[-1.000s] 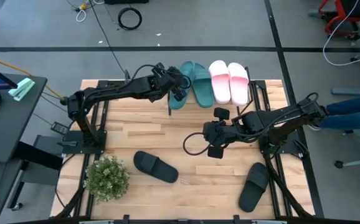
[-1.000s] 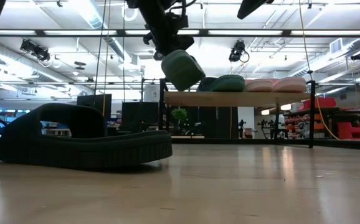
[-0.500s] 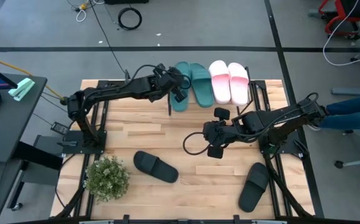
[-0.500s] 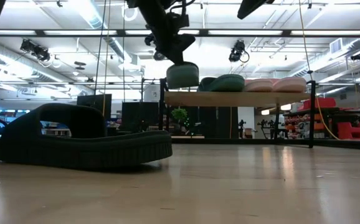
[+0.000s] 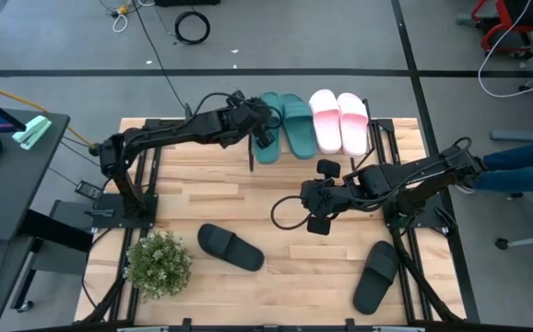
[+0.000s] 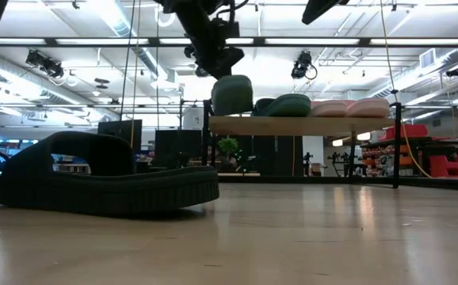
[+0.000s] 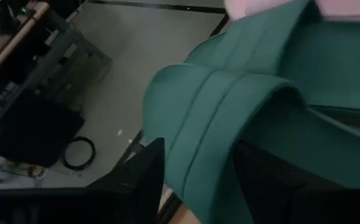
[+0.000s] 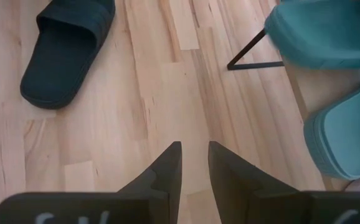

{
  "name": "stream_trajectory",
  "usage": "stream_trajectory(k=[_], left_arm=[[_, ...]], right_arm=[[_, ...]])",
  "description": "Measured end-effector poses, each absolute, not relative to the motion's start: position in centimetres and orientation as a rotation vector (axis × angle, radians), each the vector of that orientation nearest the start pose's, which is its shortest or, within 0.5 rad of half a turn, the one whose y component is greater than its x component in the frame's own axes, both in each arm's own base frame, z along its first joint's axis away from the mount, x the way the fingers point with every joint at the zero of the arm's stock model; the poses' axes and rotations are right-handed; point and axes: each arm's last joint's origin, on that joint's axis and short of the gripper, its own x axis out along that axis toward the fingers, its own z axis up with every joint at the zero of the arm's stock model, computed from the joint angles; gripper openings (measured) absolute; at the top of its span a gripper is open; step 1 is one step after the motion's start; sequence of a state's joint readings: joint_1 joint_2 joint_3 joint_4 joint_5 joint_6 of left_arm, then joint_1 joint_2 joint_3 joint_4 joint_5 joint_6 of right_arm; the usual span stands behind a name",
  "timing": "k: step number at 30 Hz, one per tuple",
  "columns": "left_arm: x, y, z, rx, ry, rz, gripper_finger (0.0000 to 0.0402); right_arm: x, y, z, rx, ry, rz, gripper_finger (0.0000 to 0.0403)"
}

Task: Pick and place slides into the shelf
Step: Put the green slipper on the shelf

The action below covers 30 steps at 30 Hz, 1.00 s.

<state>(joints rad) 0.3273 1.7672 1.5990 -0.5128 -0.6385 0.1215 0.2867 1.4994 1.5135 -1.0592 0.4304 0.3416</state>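
Slides: 2 teal point(image 5: 282, 124) + 2 pink point(image 5: 339, 121) on shelf point(image 5: 382, 138) at table's far edge; 2 black point(image 5: 230, 246) nr front edge. Prob. light, rubbery, soft; grab by strap. Left gripper point(image 5: 259, 127) spread wide, straddling teal strap, not pinching. Right gripper point(image 5: 314, 196) mid-table, narrowly parted, empty.

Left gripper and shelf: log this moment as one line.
left gripper: open, at teal slide | teal slide: on shelf | right gripper: empty, mid-table | black slides: on table

Teal point(image 5: 285, 124) and pink slides point(image 5: 340, 120) on shelf point(image 6: 292, 125), black slides point(image 5: 231, 246) on tabletop
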Motion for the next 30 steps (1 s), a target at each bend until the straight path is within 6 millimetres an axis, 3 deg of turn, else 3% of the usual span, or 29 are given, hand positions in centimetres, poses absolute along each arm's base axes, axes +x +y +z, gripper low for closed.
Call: stream_trajectory(k=[5,10,19,30], left_arm=[[36.4,15.3,32.4,0.203,0.753,0.901,0.0207],[36.4,15.6,32.2,0.134,0.738,0.810,0.0210],[36.3,16.1,32.3,0.165,0.747,0.778,0.0210],[37.6,18.3,28.8,0.107,0.806,0.768,0.0200]], right_arm=[[28.4,7.1,34.9,-0.053,0.937,-0.294,0.0085],[28.4,7.1,34.9,-0.053,0.937,-0.293,0.0085],[28.4,7.1,34.9,-0.054,0.937,-0.293,0.0085],[28.3,7.5,34.9,-0.047,0.937,-0.287,0.0085]])
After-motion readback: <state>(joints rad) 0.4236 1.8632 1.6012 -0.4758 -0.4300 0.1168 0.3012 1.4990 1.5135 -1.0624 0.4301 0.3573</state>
